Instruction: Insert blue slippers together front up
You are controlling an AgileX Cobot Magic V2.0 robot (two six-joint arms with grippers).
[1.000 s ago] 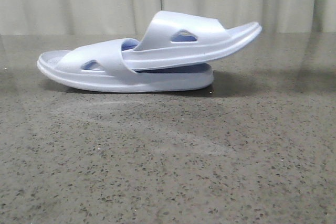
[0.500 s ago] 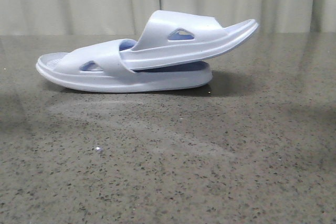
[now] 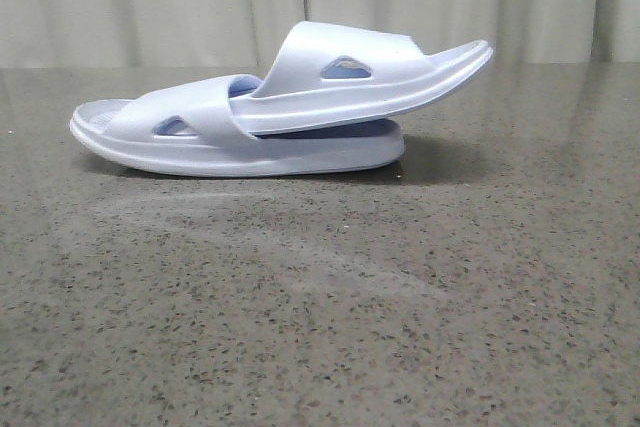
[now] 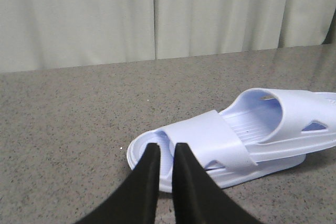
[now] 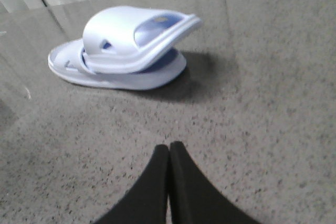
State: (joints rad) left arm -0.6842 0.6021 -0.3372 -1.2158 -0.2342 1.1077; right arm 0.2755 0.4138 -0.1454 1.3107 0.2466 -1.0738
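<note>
Hovering w/ both sets of jaws empty: my left gripper [image 4: 162, 150] has fingers nearly together, a thin gap btwn them; my right gripper [image 5: 169, 150] is pinched closed, tips touching. The blue slippers [image 3: 270, 112] sit nested, one wedged under the other's strap, its free end tilted up. They're on the grey speckled stone table [image 3: 320, 327], pale pleated curtain [image 3: 150, 2] behind.
</note>
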